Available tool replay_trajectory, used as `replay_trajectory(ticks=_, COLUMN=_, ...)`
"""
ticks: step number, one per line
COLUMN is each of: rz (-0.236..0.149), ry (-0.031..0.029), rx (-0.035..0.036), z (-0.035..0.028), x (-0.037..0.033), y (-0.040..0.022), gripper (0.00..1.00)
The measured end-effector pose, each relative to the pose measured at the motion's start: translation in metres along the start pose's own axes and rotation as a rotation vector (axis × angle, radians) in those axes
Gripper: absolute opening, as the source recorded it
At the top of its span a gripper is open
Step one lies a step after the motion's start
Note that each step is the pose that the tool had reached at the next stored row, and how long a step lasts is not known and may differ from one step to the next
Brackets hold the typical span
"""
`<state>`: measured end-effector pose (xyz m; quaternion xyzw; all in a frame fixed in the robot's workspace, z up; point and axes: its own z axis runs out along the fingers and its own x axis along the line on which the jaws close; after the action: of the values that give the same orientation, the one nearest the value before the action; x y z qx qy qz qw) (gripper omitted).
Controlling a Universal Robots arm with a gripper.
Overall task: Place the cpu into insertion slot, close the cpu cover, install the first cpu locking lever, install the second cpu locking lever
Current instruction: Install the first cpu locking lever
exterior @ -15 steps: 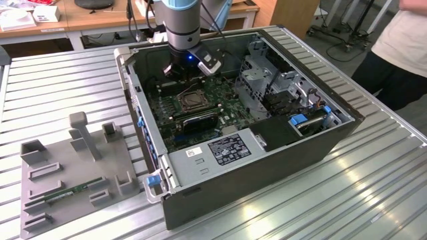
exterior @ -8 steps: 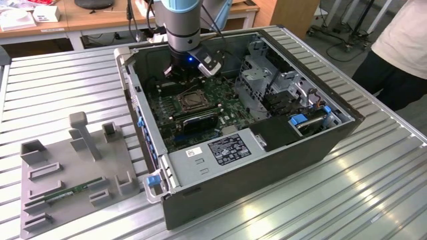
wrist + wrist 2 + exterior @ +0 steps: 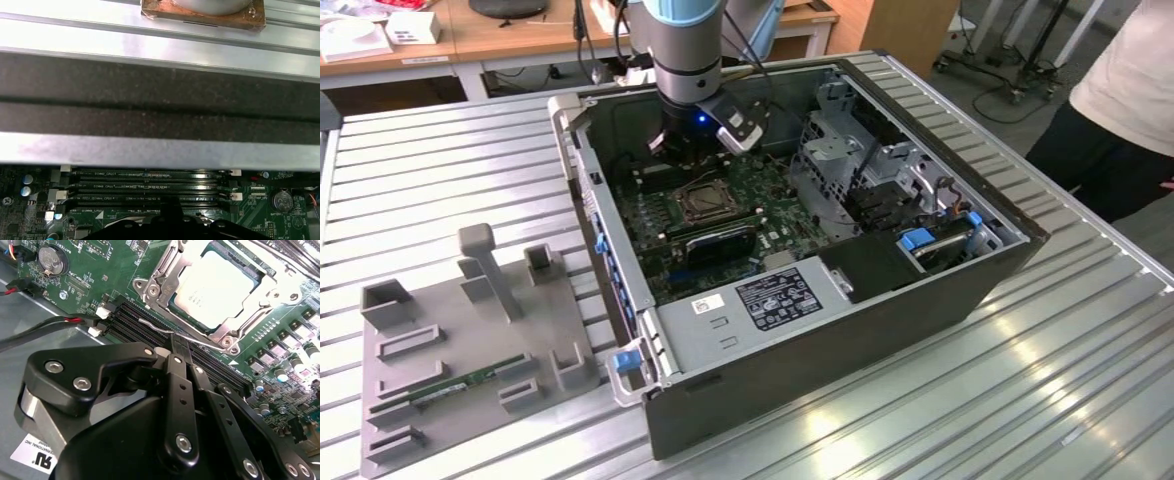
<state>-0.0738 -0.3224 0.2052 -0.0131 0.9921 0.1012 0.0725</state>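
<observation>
Little room between claw (image 3: 176, 344) and cpu cover (image 3: 247, 312) edge

Silvery cpu (image 3: 217, 287) sits under closed cpu cover (image 3: 165, 276).

Top access only: the computer case (image 3: 854, 365) lies open side up on the slatted table (image 3: 1067, 400). Clear air above the insertion slot (image 3: 704, 200). It's boxed in by the drive cage (image 3: 834, 170) on the exterior view's right and the power supply (image 3: 747, 305) at the case's near end. The gripper (image 3: 173, 342), fingers pressed together, sits over the memory slots (image 3: 131, 319), with a thin wire lever (image 3: 152, 323) just beside its tip. A grey fixture tray (image 3: 440, 400) takes the table's near-left corner. A person (image 3: 1121, 120) stands off the far-right corner.
</observation>
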Motion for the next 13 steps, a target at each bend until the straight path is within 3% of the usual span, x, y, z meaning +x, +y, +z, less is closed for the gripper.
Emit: replay_trajectory(ticks=13, rz=0.000, ry=0.0001, rx=0.0001, z=0.0023, x=-0.0049, y=-0.0006, gripper=0.11)
